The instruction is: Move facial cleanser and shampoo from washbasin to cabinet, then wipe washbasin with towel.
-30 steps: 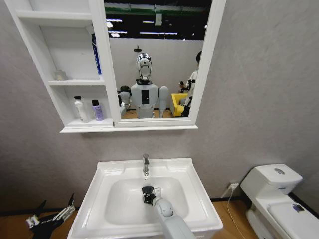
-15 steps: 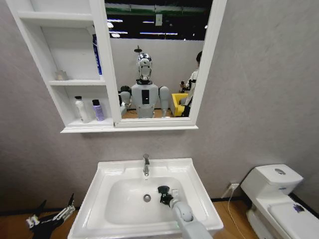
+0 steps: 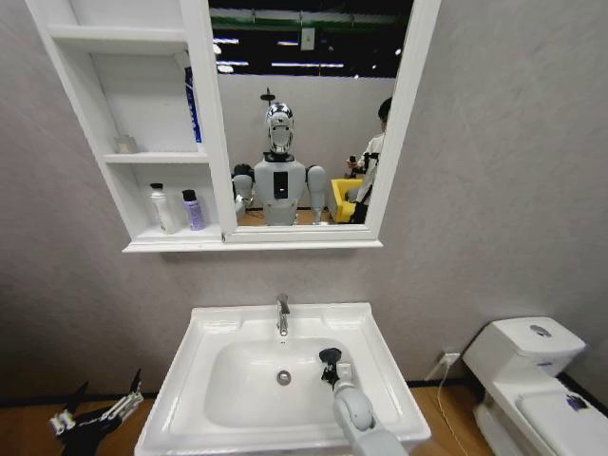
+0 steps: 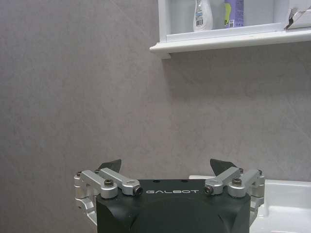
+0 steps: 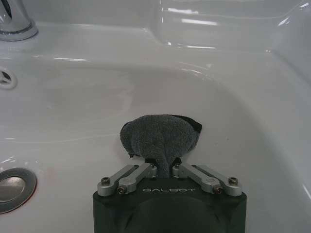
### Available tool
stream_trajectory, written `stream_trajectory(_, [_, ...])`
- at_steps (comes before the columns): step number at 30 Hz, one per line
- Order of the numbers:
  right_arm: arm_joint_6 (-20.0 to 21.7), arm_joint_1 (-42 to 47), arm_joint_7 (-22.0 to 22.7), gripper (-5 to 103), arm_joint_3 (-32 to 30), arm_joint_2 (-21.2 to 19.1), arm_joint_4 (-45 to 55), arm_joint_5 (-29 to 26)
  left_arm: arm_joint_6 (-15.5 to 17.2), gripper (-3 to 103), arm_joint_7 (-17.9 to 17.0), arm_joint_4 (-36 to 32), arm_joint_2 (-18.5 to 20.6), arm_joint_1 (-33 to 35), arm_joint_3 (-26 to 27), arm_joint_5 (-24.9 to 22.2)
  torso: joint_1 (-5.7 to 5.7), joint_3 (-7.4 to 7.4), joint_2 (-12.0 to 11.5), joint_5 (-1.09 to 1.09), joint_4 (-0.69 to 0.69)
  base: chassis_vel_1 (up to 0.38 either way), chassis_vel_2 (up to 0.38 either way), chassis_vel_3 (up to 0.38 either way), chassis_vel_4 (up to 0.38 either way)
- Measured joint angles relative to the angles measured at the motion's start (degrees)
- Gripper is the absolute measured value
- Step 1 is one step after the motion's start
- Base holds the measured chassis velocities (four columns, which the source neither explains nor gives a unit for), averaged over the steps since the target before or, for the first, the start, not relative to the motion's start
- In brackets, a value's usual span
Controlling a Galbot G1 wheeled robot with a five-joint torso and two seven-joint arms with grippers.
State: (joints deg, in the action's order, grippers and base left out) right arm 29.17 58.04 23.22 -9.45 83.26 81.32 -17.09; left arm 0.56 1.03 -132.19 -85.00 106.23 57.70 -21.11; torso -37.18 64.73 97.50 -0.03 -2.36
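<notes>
So, the towel (image 5: 163,138) is a dark grey, fuzzy cloth bunched into a rounded wad, pressed against the white inner slope of the washbasin (image 3: 375,332). In the right wrist view one end of it is drawn into a narrow neck that runs down between the fingers of the right gripper (image 5: 164,169) — jaws clenched on that neck, the rest of the wad fanning out just past the fingertips and touching the ceramic. In the head view the towel (image 3: 330,357) sits at about 3 o'clock of the metal drain (image 3: 283,377), near it but apart, on the bowl's right-hand slope, with the right gripper (image 3: 333,370) reaching in from the front edge at 6 o'clock. The chrome faucet (image 3: 282,313) stands at 12 o'clock of the drain, on the back rim.

Above, the cabinet (image 3: 133,142) hangs on the wall with its mirror (image 3: 304,114); its lowest niche holds a white bottle (image 3: 160,208) and a purple bottle (image 3: 193,210) just beside each other, upright.

The left gripper (image 3: 90,418) is parked low at 9 o'clock of the basin — left wrist view shows its jaws released, fingertips (image 4: 111,165) well apart, nothing between them.
</notes>
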Motion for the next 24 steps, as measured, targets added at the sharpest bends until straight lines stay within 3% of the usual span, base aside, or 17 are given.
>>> stream_trajectory(11, [-1.1, -3.7, -3.5, 8, 3.0, 7.9, -9.0, 0.4, 0.0, 100, 0.0, 0.0, 0.0, 0.0, 0.0, 0.0, -0.01, 0.01, 0.0, 0.03, 0.03, 0.0, 0.0, 0.0, 0.0])
stream_trajectory(17, [-2.8, -4.4, -6.9, 8, 3.3, 9.1, -12.0, 2.2, 0.0, 100, 0.0, 0.0, 0.0, 0.0, 0.0, 0.0, 0.0, -0.01, 0.0, 0.03, 0.02, 0.0, 0.0, 0.0, 0.0])
stream_trajectory(24, [-2.4, -3.9, -6.2, 8, 2.9, 9.0, -11.0, 1.6, 0.0, 100, 0.0, 0.0, 0.0, 0.0, 0.0, 0.0, -0.01, 0.01, 0.0, 0.05, 0.06, 0.0, 0.0, 0.0, 0.0])
